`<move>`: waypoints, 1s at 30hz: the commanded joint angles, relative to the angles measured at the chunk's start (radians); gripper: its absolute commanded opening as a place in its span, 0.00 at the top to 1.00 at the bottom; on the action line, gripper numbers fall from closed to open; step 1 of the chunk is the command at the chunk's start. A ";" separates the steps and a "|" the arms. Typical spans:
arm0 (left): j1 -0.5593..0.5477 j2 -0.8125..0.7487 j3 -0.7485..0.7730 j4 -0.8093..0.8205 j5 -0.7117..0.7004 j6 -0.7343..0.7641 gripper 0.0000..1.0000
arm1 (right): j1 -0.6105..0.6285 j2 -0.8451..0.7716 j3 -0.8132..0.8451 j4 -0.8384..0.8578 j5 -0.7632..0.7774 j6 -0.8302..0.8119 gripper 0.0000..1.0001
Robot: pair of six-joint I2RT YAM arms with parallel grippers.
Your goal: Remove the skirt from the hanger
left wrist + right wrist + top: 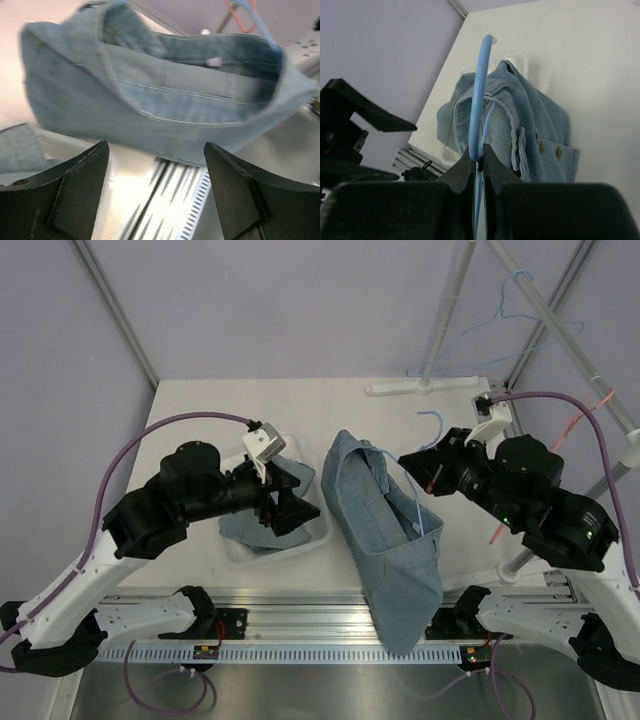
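Observation:
A blue denim skirt (385, 530) hangs on a thin blue hanger (430, 420) over the middle of the table, its hem reaching the front rail. My right gripper (418, 468) is shut on the hanger's wire just below the hook (479, 100); the skirt is visible in the right wrist view. My left gripper (295, 502) stands open to the left of the skirt, apart from it. In the left wrist view the skirt (165, 90) fills the upper part, its waistband gaping, beyond the open fingers (80, 185) with nothing between them.
A clear bin (240, 550) under my left gripper holds a denim garment (535, 135). A pole rack at the back right carries a blue hanger (520, 300) and an orange one (575, 425). A metal rail (320, 610) runs along the front edge.

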 commanded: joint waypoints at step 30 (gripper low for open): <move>-0.002 -0.017 -0.114 0.191 0.752 0.150 0.14 | 0.007 -0.423 -0.011 0.051 -0.652 0.151 1.00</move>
